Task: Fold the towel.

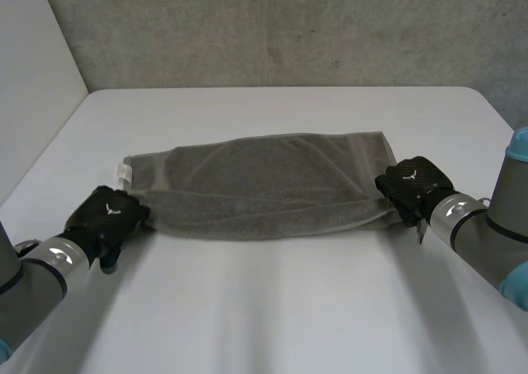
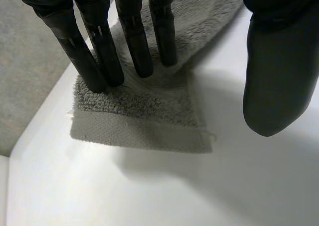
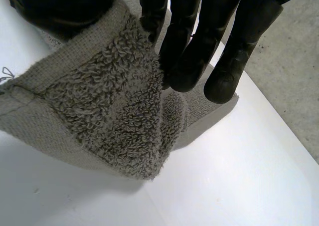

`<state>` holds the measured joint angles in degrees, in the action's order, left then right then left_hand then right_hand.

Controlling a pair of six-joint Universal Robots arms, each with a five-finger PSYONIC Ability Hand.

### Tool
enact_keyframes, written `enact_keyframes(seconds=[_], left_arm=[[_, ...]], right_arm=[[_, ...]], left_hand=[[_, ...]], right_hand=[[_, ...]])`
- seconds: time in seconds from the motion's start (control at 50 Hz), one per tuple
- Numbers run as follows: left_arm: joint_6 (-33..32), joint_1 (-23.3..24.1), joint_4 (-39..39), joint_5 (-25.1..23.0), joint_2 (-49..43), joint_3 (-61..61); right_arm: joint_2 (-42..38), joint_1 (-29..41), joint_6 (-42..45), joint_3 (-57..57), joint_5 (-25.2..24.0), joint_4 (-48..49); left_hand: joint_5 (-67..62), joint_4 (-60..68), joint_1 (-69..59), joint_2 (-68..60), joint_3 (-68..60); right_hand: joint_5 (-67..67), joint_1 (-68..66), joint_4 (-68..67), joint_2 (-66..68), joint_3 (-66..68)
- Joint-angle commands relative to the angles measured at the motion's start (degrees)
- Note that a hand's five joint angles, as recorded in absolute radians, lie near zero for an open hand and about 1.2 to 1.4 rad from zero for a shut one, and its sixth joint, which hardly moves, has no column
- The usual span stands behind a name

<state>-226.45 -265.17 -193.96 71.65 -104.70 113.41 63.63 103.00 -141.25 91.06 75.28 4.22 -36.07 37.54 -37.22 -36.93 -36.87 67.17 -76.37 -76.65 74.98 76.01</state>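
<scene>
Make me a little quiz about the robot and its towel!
1. True or false: the towel is rolled into a ball.
2. The right hand: A) pinches a towel end, B) waves in the air, C) holds a cup.
3. Fill in: the left hand rests straight fingers on the towel, and its thumb is ___ the towel (touching/off).
Key: 1 false; 2 A; 3 off.

No text can be read; the white tag on the towel is too small.
</scene>
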Motion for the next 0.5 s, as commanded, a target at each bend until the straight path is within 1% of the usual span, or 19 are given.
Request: enact_keyframes(seconds=[0.02,0.06,0.16,0.34,0.5], left_arm=[[0.1,-0.6,-3.7,0.1,-3.7,-2.8],[0.0,-0.6,-5.9,0.0,-5.3,-4.0],[-0.3,-0.7,-7.9,0.0,-7.7,-5.7],[-0.5,-0.3,-8.4,0.0,-11.8,-8.4],[-0.6,0.2,-8.4,0.2,-15.6,-13.1]], right_arm=[[0.0,-0.1,0.1,0.1,0.0,0.0],[0.0,0.0,0.3,0.4,0.0,0.1],[0.0,0.0,0.4,0.9,0.0,0.2],[0.0,-0.1,0.4,0.9,0.0,0.2],[0.0,-0.1,0.5,1.0,-0.1,0.2]], left_hand=[[14.7,-6.1,5.8,5.5,5.5],[14.7,-6.1,5.8,5.5,5.5],[15.3,-6.8,6.5,6.2,6.1],[16.7,-8.1,7.8,7.5,7.5],[15.7,-7.1,6.8,6.5,6.5]], right_hand=[[2.8,-3.6,-3.4,5.0,4.0],[2.8,-3.6,-3.4,5.0,4.0],[2.8,-3.6,-3.4,5.0,4.0],[2.8,-3.6,-3.4,5.0,4.0],[2.8,-3.6,-3.4,5.0,4.0]])
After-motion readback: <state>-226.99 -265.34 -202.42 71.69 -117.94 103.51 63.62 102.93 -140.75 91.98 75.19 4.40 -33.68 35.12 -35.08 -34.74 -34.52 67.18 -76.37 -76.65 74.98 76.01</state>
